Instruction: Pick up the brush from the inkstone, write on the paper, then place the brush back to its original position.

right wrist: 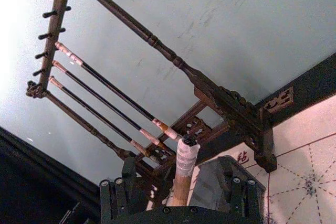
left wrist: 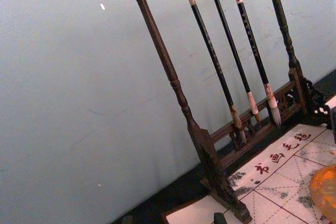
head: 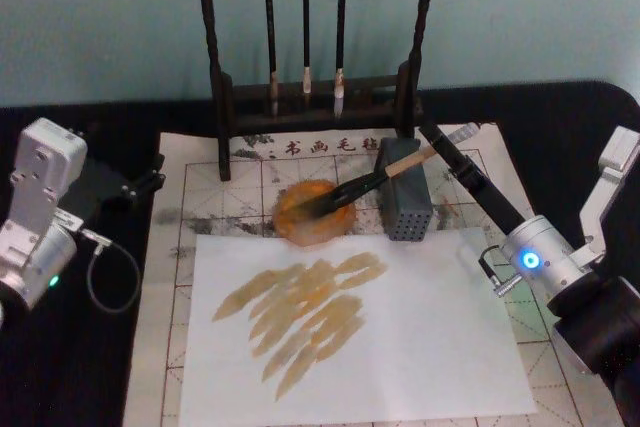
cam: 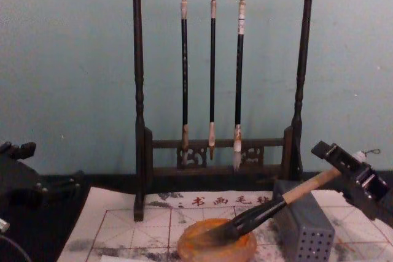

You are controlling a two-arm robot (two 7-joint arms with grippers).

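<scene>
Nearest the head camera: plain white rectangular sheet [head: 430,347] carrying tan brushstrokes [head: 305,317], laid over the off-white paper with thin red grid lines [head: 200,197] on the black table [head: 560,127]. Brush not yet picked up; grasping step in hand.

Far left: left end effector [head: 150,181] was held above the table beside the paper. Its jaws were open.

Centre: round orange-brown inkstone [head: 298,227] sat on the gridded paper just behind the white sheet. Thick brush with light wooden handle and black lower section [head: 375,179] had its dark bristles down in the dish. Its handle crossed the upper edge of the grey perforated rectangular block [head: 410,209] just right of the dish; contact there could not be confirmed.

Right: right end effector [head: 437,150] sat at the capped end of the handle. Right wrist view showed jaws apart, one on each side of the white cap [right wrist: 186,156], with a gap beside the handle. Judged not clamped.

Risks: a closing jaw could catch the cap's loop or nudge the handle. The brush might then roll off the block, dragging wet bristles out of the dish and smearing the paper.

Orientation: long axis ran diagonally. Bristles pointed down, toward the robot and its left; cap up, away and right. Chest view: low at left, rising rightward.
</scene>
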